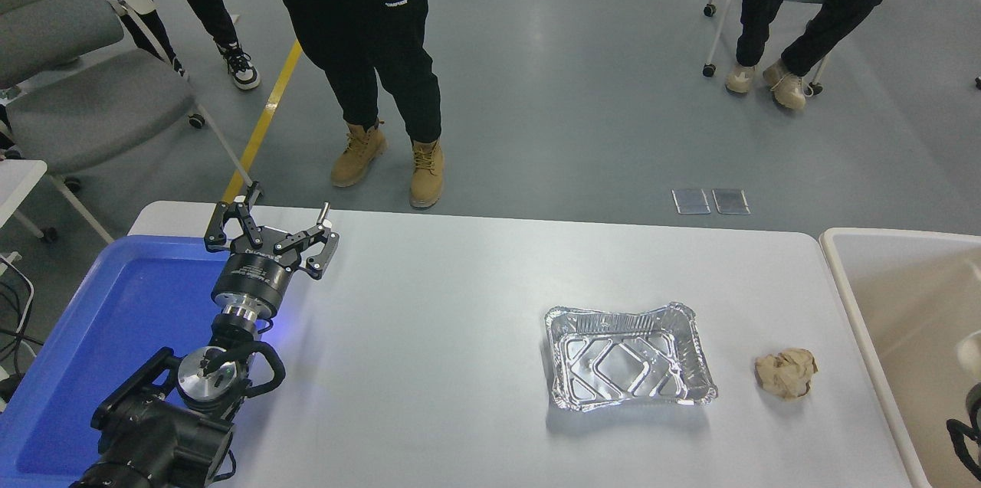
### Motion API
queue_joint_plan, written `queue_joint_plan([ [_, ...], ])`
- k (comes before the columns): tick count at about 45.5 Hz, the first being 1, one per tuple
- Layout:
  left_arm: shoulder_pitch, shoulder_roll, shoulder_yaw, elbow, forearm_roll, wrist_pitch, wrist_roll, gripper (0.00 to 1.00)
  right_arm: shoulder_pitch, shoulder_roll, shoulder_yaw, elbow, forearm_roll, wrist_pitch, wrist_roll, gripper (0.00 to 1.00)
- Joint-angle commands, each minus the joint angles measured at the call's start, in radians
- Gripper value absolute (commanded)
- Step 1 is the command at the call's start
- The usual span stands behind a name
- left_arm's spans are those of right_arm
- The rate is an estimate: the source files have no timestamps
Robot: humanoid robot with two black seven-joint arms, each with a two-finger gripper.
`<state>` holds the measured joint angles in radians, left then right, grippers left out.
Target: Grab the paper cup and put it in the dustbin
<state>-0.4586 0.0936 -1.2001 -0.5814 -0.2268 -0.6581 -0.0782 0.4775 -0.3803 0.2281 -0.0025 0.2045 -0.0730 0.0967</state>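
Head view: the left gripper [270,229] is parked at about eight o'clock, over the far-left part of the white table [444,335] at the edge of a blue tray [115,319], its fingers spread wide and holding nothing. At about four o'clock, at the picture's right edge, a sliver of the right gripper [967,427] shows inside the bin [858,304] — too little of it is in view to tell whether it is spread or closed, or whether it holds anything. Just above it, against the bin's beige inside, sits a pale rounded shape that may be the paper cup [970,354], cut off by the frame. On the table, right of centre, lies a foil tray [628,358], and between it and the bin a crumpled paper ball [785,373], apart from both. At twelve o'clock a person [368,51] in black trousers and tan boots stands beyond the table's far edge — another sits on a chair at one o'clock.
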Motion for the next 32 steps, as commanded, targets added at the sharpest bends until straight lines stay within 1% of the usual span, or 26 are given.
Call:
queue_joint_plan([
  [1,0.000,0.000,0.001,0.000,0.000,0.000,0.000,0.99,-0.002,0.000,0.013,-0.004,0.001,0.002,0.000,1.00],
  [13,0.000,0.000,0.001,0.000,0.000,-0.002,0.000,0.99,0.061,-0.048,-0.006,0.001,-0.014,0.005,0.003,1.00],
  [18,0.000,0.000,0.001,0.000,0.000,0.000,0.000,0.99,0.131,-0.104,-0.029,0.015,-0.031,0.024,0.000,1.00],
  [25,0.000,0.000,0.001,0.000,0.000,0.000,0.000,0.99,0.263,-0.178,-0.122,0.070,-0.119,0.058,-0.002,1.00],
  [32,0.000,0.000,0.001,0.000,0.001,0.000,0.000,0.99,0.409,-0.215,-0.274,0.110,-0.145,0.079,-0.005,1.00],
])
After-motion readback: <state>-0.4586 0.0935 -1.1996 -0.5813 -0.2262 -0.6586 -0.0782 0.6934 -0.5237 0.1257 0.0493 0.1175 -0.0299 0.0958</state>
